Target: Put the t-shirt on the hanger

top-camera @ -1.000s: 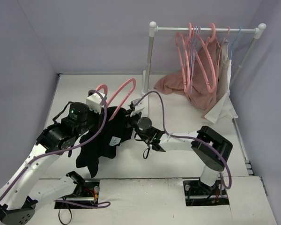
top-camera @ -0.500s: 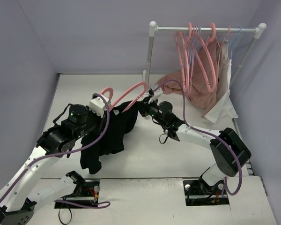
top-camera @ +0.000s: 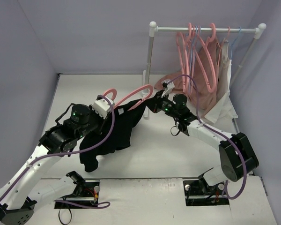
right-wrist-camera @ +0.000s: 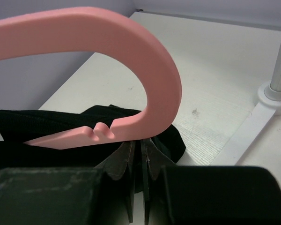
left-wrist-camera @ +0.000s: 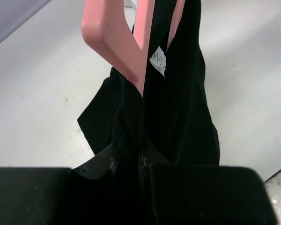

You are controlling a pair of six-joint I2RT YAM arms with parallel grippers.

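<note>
The pink hanger [top-camera: 131, 92] is held up over the table's middle, its hook [top-camera: 107, 92] at the left. The black t-shirt [top-camera: 113, 136] hangs from it. My left gripper [top-camera: 105, 111] is shut on the hanger together with the ribbed collar. The left wrist view shows the hanger [left-wrist-camera: 117, 42] running into my left gripper [left-wrist-camera: 143, 152], with the t-shirt [left-wrist-camera: 187, 108] and its white label [left-wrist-camera: 158, 62]. My right gripper [top-camera: 154, 104] is shut on the t-shirt's edge at the hanger's right end. The right wrist view shows my right gripper [right-wrist-camera: 141, 150], the hanger's curved end [right-wrist-camera: 145, 65] just above it, and black fabric [right-wrist-camera: 42, 124].
A white clothes rack [top-camera: 151, 51] stands at the back right with several pink hangers [top-camera: 187, 56] and thin pale-blue ones. A dusty-pink garment [top-camera: 206, 70] and a white garment [top-camera: 225, 89] hang there. The rack's foot [right-wrist-camera: 274, 93] lies left of my right gripper.
My right gripper has moved up and to the right, drawing the t-shirt's edge out along the hanger's right arm. The left gripper and hanger have shifted slightly right.
</note>
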